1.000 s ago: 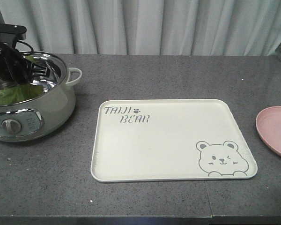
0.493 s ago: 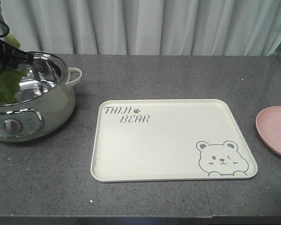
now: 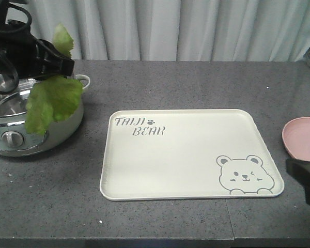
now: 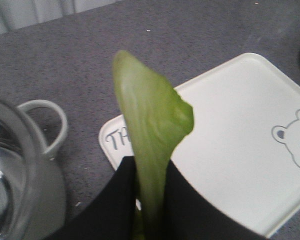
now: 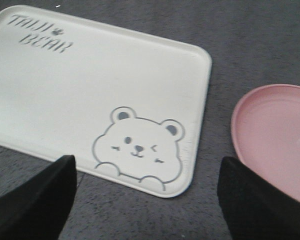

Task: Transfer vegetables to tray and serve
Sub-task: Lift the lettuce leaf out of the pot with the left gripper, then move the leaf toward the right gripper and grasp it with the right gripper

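Observation:
My left gripper (image 3: pixel 61 66) is shut on a bright-green lettuce leaf (image 3: pixel 51 101) and holds it in the air above the right rim of the pot (image 3: pixel 10 139). In the left wrist view the leaf (image 4: pixel 150 125) stands up between my two black fingers (image 4: pixel 117 200), over the tray's left end. The cream tray (image 3: pixel 188 165) with the bear drawing and "TAIJI BEAR" lettering lies flat mid-table with nothing on it. My right gripper (image 5: pixel 147 192) is open and holds nothing, raised above the table off the tray's right side; only a dark part of it (image 3: pixel 306 173) shows in the front view.
A pale green electric pot with a steel bowl stands at the left; its handle (image 4: pixel 45 125) points toward the tray. A round pink plate (image 3: pixel 302 142) lies at the right edge, also in the right wrist view (image 5: pixel 275 135). Grey curtain behind the table.
My left gripper has lifted out of the pot with the lettuce leaf and moved right, toward the tray. The right gripper has come into the front view at the lower right.

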Available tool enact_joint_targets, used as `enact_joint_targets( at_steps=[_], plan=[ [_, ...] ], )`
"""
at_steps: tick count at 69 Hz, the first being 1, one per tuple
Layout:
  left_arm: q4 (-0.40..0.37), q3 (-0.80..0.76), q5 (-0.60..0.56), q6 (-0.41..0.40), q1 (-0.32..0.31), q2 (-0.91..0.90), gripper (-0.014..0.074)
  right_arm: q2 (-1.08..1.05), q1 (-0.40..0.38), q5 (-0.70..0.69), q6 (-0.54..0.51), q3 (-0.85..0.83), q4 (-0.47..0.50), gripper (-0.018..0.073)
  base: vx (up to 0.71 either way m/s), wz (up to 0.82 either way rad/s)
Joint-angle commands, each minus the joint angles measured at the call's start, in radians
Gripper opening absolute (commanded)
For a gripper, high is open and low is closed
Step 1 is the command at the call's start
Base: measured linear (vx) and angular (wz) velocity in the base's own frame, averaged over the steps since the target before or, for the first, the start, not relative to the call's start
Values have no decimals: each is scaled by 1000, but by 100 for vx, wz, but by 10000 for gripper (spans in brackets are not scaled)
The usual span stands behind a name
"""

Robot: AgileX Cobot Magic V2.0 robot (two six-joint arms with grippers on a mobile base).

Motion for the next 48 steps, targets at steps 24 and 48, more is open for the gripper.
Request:
enact_joint_targets(
  at_steps=[24, 48],
  plan=[
    [-299, 90, -162, 211, -167, -26, 52, 222, 285, -100, -257, -46, 268, 509, 0, 0],
    [-735, 91, -113, 527, -188, 44, 52, 359, 290, 21, -599, -158, 808, 494, 0, 0]
  ],
)
